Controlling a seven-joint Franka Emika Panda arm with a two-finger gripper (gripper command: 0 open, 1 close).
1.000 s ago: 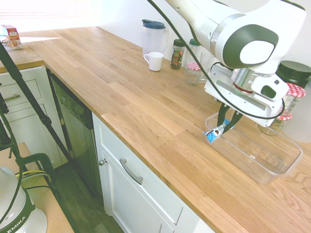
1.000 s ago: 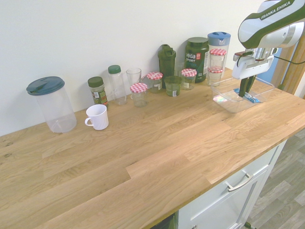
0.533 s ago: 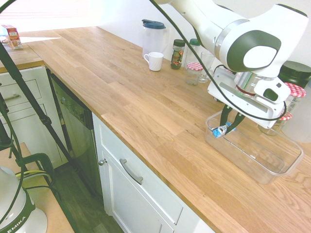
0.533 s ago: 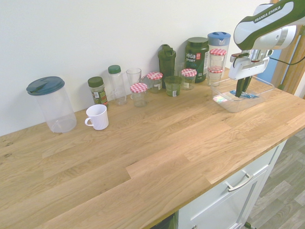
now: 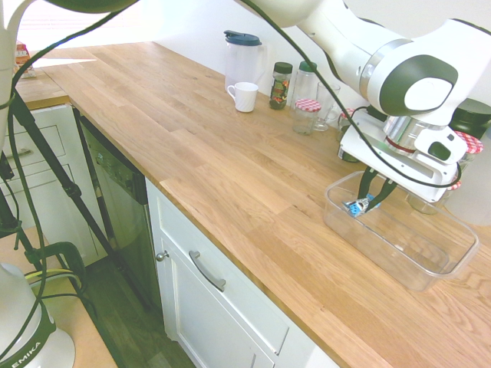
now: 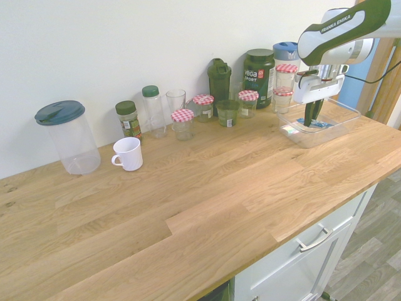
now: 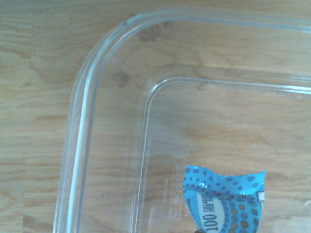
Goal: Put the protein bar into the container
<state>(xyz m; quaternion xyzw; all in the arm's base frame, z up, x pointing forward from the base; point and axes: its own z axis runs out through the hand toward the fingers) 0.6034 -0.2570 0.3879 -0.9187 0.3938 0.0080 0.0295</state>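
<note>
Seen from the second exterior view, the wooden worktop [image 6: 188, 200] runs across the scene along a pale wall [image 6: 138, 44], with a white cabinet [image 6: 301, 260] under its near right side. The white arm [image 6: 344, 34] reaches in from the right, over the clear plastic container [image 6: 332, 135], which sits towards the right end of the worktop. Just left of and beyond the container stands a big dark green tub [image 6: 259, 78], with a blue-lidded pitcher [image 6: 287, 56] to its right and a dark shaker bottle [image 6: 219, 88] to its left. Well apart, at the left, is a clear pitcher with a dark lid [image 6: 72, 141]. Between the pitchers are glass jars with red-checked lids [image 6: 183, 125] (two of them stacked), a green-capped bottle [image 6: 153, 113] and a spice jar [image 6: 128, 119]. The white mug [image 6: 128, 154] stands in front of the spice jar. The hand [image 5: 365, 205] points down into the container with its fingers closed on the protein bar [image 5: 356, 208]. That blue wrapper is inside the rim; whether it touches the container's floor, I cannot tell.
</note>
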